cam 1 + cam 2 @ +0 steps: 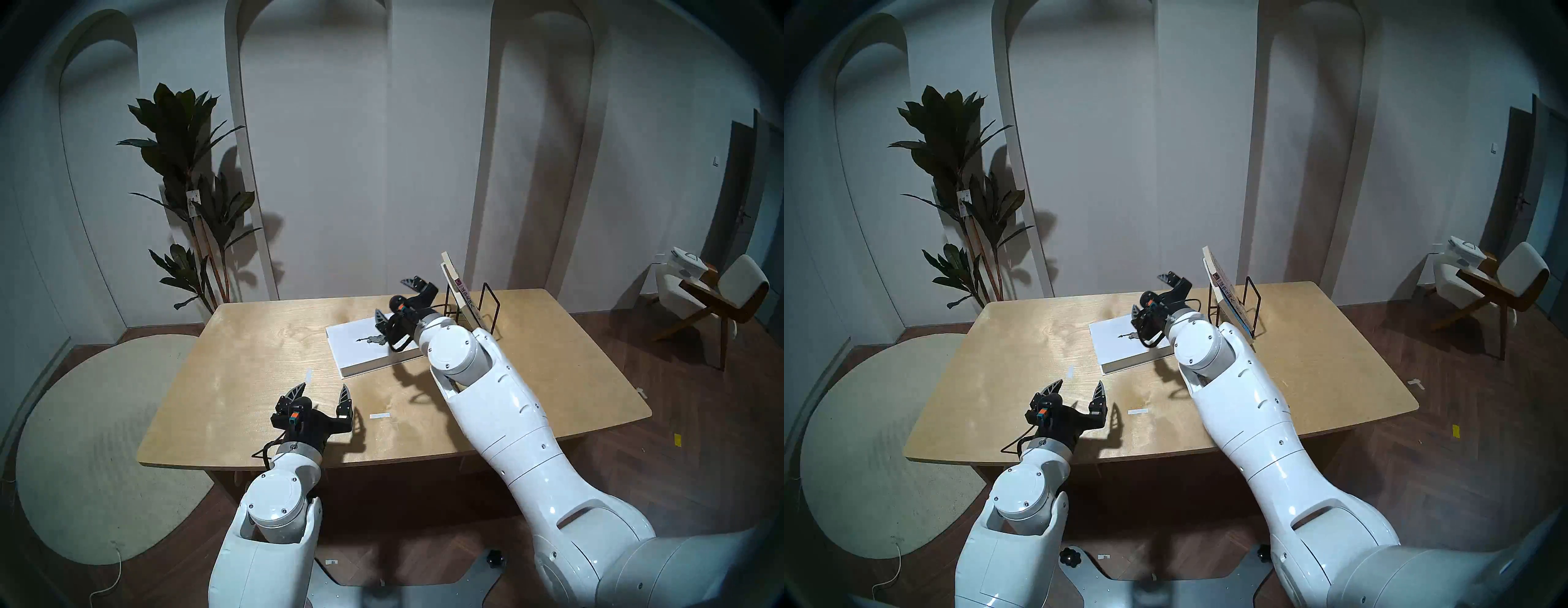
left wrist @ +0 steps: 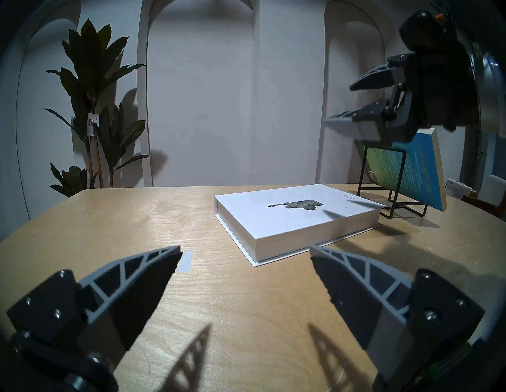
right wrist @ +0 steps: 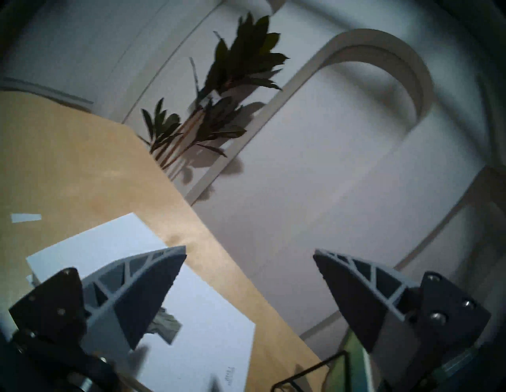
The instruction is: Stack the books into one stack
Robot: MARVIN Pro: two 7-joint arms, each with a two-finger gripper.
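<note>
The large white hardcover [image 1: 365, 348] with a small dark figure lies flat on the wooden table [image 1: 254, 339]; it also shows in the left wrist view [image 2: 295, 216] and the right wrist view [image 3: 197, 323]. The blue-green paperback [image 2: 416, 169] and the beige-pink paperback [image 1: 466, 297] lean together in the black wire rack [image 1: 488, 305] just right of it. My right gripper [image 1: 394, 299] is open and empty, hovering over the white book's far right corner, next to the rack. My left gripper [image 1: 323, 386] is open and empty above the table near its front edge.
Two small pale tape strips [image 1: 308, 375] [image 1: 379, 416] lie on the table near my left gripper. A tall plant [image 1: 191, 191] stands behind the table's far left corner. A chair [image 1: 712, 305] stands off to the right.
</note>
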